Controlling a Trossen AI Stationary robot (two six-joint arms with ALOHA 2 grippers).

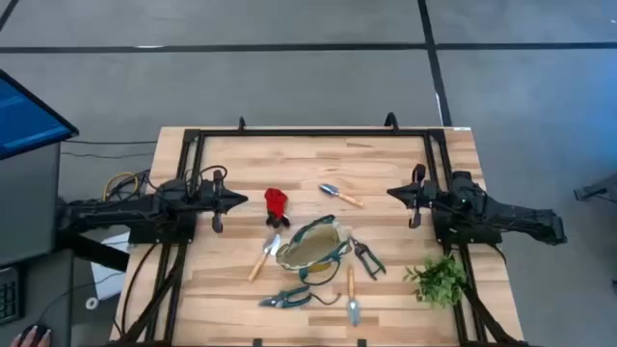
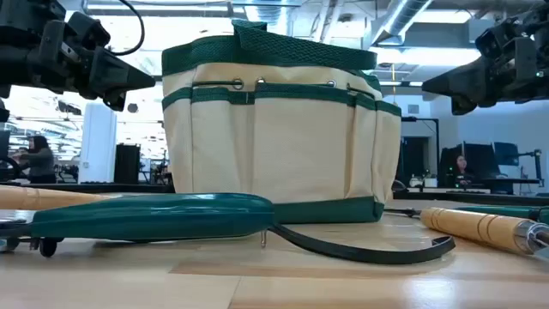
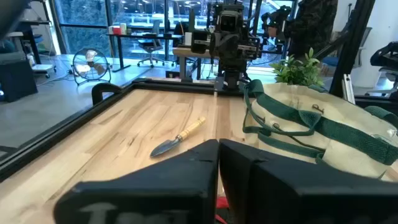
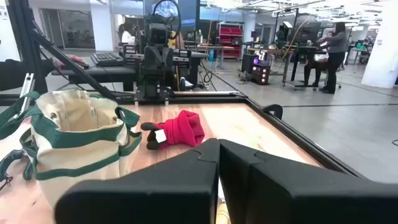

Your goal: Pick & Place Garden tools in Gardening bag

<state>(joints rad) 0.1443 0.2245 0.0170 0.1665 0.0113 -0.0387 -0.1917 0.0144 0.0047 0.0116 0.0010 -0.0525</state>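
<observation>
The tan bag with green trim (image 1: 313, 246) stands open in the table's middle, toward the near edge; it also shows in the low view (image 2: 274, 137). Around it on the wood lie a red item (image 1: 277, 203), a wooden-handled trowel (image 1: 340, 195) on the far side, another wooden-handled tool (image 1: 263, 255) on its left, teal pruners (image 1: 286, 298), a wooden-handled tool (image 1: 352, 294) and dark shears (image 1: 367, 257). My left gripper (image 1: 241, 200) hangs shut and empty at the left, above the table. My right gripper (image 1: 390, 194) hangs shut and empty at the right.
A leafy green sprig (image 1: 439, 280) lies near my right arm's base. A black frame (image 1: 308, 132) runs along the table's far and side edges. A monitor (image 1: 24, 116) stands off the table at the left. People stand far off in the room (image 4: 336, 46).
</observation>
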